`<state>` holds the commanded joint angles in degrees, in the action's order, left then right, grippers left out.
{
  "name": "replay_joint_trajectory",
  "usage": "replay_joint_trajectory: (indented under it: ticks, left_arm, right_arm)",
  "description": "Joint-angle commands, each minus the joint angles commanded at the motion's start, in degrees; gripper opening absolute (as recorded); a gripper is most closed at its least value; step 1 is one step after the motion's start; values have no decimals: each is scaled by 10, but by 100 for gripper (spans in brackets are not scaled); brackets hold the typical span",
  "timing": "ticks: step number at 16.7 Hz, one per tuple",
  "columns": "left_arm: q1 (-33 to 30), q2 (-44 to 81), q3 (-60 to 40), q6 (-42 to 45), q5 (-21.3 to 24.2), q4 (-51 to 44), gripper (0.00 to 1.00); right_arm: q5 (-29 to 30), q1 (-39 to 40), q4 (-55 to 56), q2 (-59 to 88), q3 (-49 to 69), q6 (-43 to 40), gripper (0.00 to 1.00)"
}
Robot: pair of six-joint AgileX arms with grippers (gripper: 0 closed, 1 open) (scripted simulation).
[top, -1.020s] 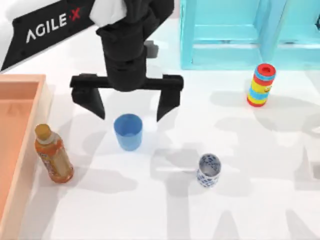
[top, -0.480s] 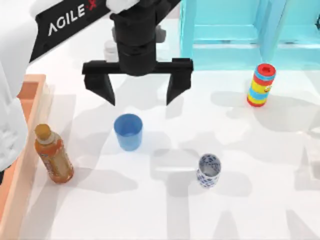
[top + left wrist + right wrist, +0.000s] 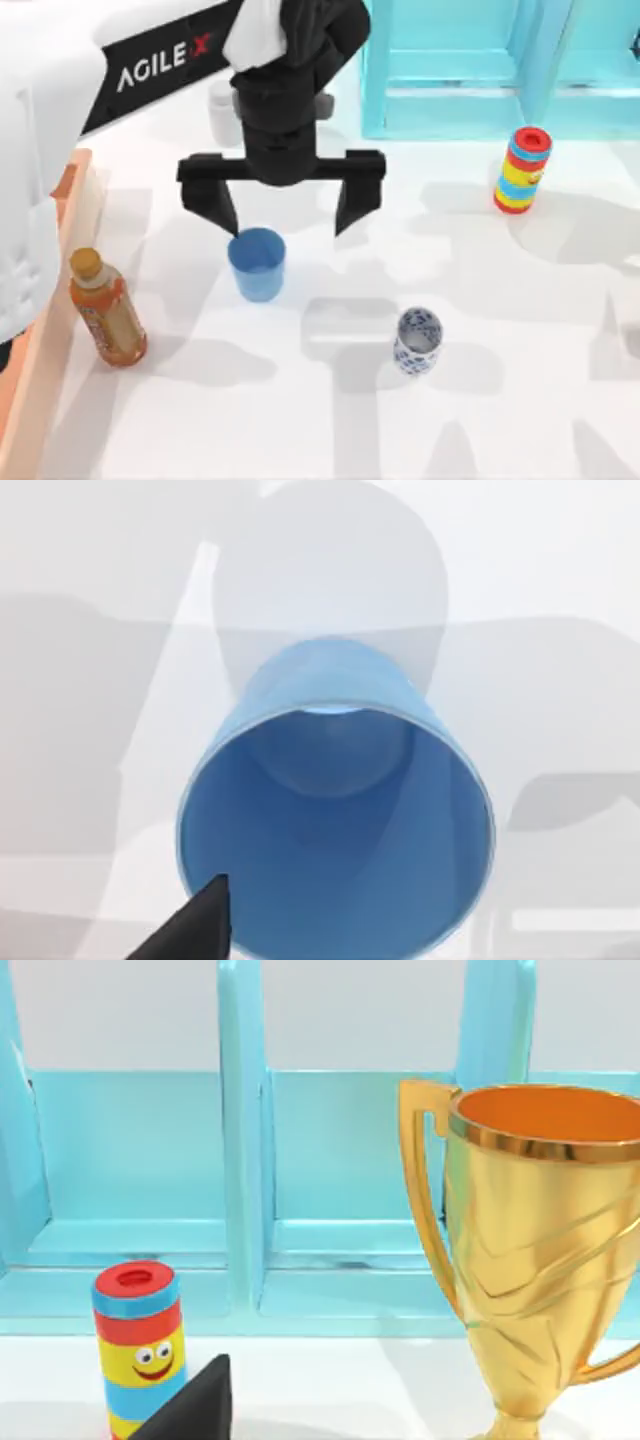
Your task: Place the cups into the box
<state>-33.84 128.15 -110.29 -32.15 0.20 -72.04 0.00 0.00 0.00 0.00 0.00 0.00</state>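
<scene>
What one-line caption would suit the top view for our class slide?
Left hand, fingers open, poised just above the blue cup; the patterned white cup stands apart.

Rendered tabletop test scene for a 2-armed AgileX robot, not a lived-in room.

A plain white table [image 3: 520, 400] with flat, even shadows carries unrelated props: a blue cup [image 3: 257, 263], a white cup with blue flowers [image 3: 416, 341], an orange drink bottle [image 3: 106, 308], a striped cylinder with a smiling face [image 3: 522, 170], a gold trophy [image 3: 540, 1250], a turquoise shelf frame [image 3: 480, 70] and a wooden box [image 3: 40, 340]. The black arm [image 3: 165, 60] bears the maker's name in white letters. Surfaces look smooth and computer-drawn.
</scene>
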Motion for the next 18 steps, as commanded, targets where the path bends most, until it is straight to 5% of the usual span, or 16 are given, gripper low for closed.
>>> replay_joint_trajectory:
  ticks: [4, 9, 18]
  left_arm:
    - [0, 13, 87, 0, 0, 101, 100]
    - [0, 15, 102, 0, 0, 117, 100]
    - [0, 15, 102, 0, 0, 117, 32]
  right_arm:
    - [0, 0, 0, 0, 0, 0, 100]
    - [0, 0, 0, 0, 0, 0, 100]
    - [0, 0, 0, 0, 0, 0, 100]
